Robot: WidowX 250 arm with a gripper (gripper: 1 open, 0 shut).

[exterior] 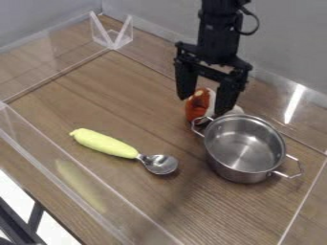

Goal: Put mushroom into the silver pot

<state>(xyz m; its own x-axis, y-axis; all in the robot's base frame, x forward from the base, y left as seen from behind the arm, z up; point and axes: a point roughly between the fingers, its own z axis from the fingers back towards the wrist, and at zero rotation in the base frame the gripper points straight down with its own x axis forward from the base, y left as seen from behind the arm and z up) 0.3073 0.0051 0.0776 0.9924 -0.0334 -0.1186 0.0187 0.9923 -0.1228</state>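
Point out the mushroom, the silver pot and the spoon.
mushroom (pixel 196 101), camera view, orange cap.
silver pot (pixel 246 168), camera view, front outer wall.
spoon (pixel 105 144), camera view, yellow handle.

Shiny steel silver pot (pixel 246 150) on a matt wood-grain table (pixel 102 86).

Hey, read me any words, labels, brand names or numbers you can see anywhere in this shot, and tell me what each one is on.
None: no readable text, number or sign shows anywhere.
The pot, the spoon, the mushroom, the end effector and the wooden table all look unmarked at this picture size.
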